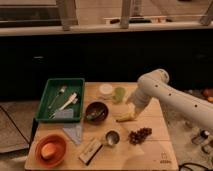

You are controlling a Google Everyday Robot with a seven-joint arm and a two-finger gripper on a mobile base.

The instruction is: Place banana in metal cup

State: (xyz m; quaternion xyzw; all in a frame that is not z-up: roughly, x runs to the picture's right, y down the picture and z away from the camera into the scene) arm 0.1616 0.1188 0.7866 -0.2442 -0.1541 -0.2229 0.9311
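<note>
The pale-yellow banana (124,118) lies on the wooden table (155,152), just right of the dark brown bowl (96,111). My gripper (131,108) hangs at the end of the white arm (165,92), directly above the banana's right end. I cannot tell whether it touches the banana. The small shiny metal cup (112,138) stands upright below the banana, toward the table's front edge, apart from the gripper.
A light green cup (119,93) and a white lid (105,89) sit behind the gripper. A green tray (50,117) with utensils stands at the left, an orange bowl (50,150) at front left, grapes (140,135) right of the metal cup, and a wrapped bar (91,150) at the front.
</note>
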